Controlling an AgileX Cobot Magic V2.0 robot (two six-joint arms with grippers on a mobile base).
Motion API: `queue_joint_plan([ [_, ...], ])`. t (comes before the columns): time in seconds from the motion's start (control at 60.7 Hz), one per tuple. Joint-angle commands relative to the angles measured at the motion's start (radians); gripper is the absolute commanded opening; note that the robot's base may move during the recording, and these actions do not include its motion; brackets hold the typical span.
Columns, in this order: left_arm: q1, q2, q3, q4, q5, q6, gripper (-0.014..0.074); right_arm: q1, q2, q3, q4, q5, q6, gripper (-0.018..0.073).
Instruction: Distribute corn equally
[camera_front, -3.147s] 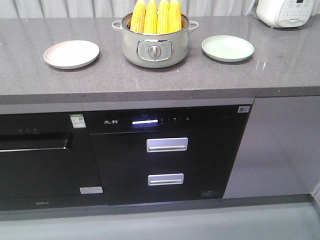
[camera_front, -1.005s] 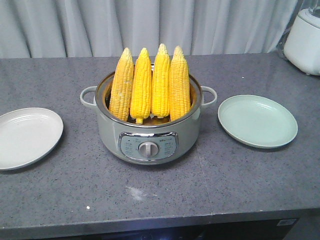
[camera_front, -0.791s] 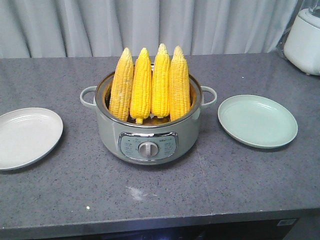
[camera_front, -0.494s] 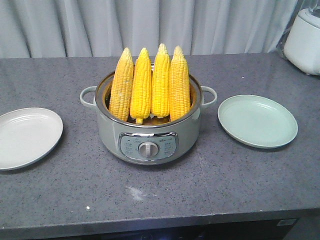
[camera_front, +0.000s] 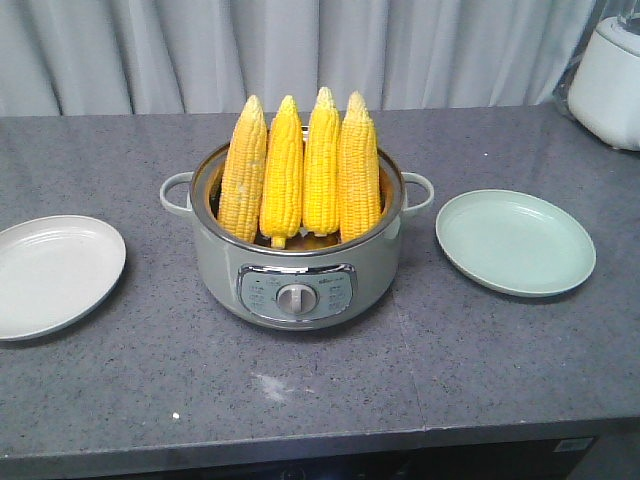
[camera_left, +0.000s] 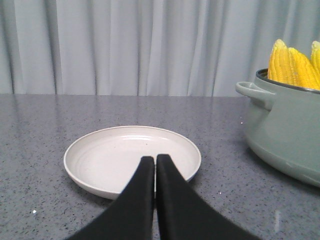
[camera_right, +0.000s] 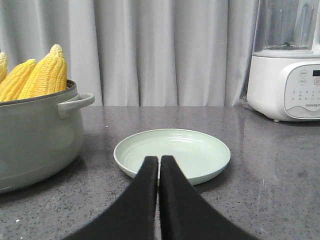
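The left gripper (camera_left: 152, 159) and the right gripper (camera_right: 159, 159) each have their fingers pressed together on nothing, low over the counter (camera_front: 300, 400). The left one faces the white plate (camera_left: 100, 150) to the left of the pot (camera_front: 297, 275), and the right one faces the green plate (camera_right: 195, 150) to the right of the pot. Both plates are bare.

The main risk lies inside the pot, where the corn (camera_front: 300, 170) stands packed side by side, cob touching cob. Lifting one could drag or tip its neighbour onto the counter. A pinch on a narrow tip would probably slip off, since the cobs taper and the kernels look smooth and rounded. Two arms reaching into the pot at once could also collide.

Four cobs show, so two per plate seems the fair split. Whether more lie beneath them in the pot cannot be told.

The cobs are husked, bright yellow, the leftmost slightly more orange. They stand upright with pale pointed tips rising well above the pot's rim, leaning a little. Far right of the pot stands a white blender (camera_right: 287, 85).
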Motion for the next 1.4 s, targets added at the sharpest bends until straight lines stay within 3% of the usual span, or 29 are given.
queue_joint_plan([
  [0.0, -0.001, -0.016, -0.023, -0.003, -0.087, -0.008, -0.0007, -0.007, -0.005, -0.024, -0.008, -0.069, -0.003, -0.0002],
  [0.132, -0.001, 0.009, -0.137, -0.003, -0.067, -0.013, -0.0007, -0.007, 0.044, -0.171, -0.008, 0.031, -0.003, -0.0002],
  [0.264, -0.001, 0.137, -0.326, -0.003, 0.021, -0.014, -0.0007, -0.007, 0.212, -0.410, -0.014, 0.246, -0.011, -0.0002],
  [0.511, -0.001, 0.524, -0.780, -0.003, 0.416, -0.014, -0.0007, -0.007, 0.636, -0.893, -0.014, 0.681, -0.069, -0.0002],
  [0.626, -0.001, 0.677, -0.975, -0.003, 0.618, -0.014, -0.0007, -0.007, 0.792, -1.051, -0.013, 0.783, -0.090, -0.0002],
  [0.774, -0.001, 0.832, -1.131, -0.003, 0.778, -0.012, -0.0007, -0.007, 0.918, -1.150, -0.010, 0.828, -0.090, -0.0002],
  [1.12, -0.001, 0.937, -1.161, -0.003, 0.783, -0.012, -0.0003, -0.007, 1.006, -1.152, -0.010, 0.827, -0.090, 0.0043],
  [1.269, -0.001, 0.942, -1.161, -0.002, 0.785, -0.012, 0.0045, -0.007, 1.006, -1.152, -0.010, 0.838, -0.090, 0.0197],
  [1.384, -0.001, 0.942, -1.161, 0.000, 0.785, -0.012, 0.0158, -0.007, 1.006, -1.152, -0.010, 0.840, -0.090, 0.0367],
])
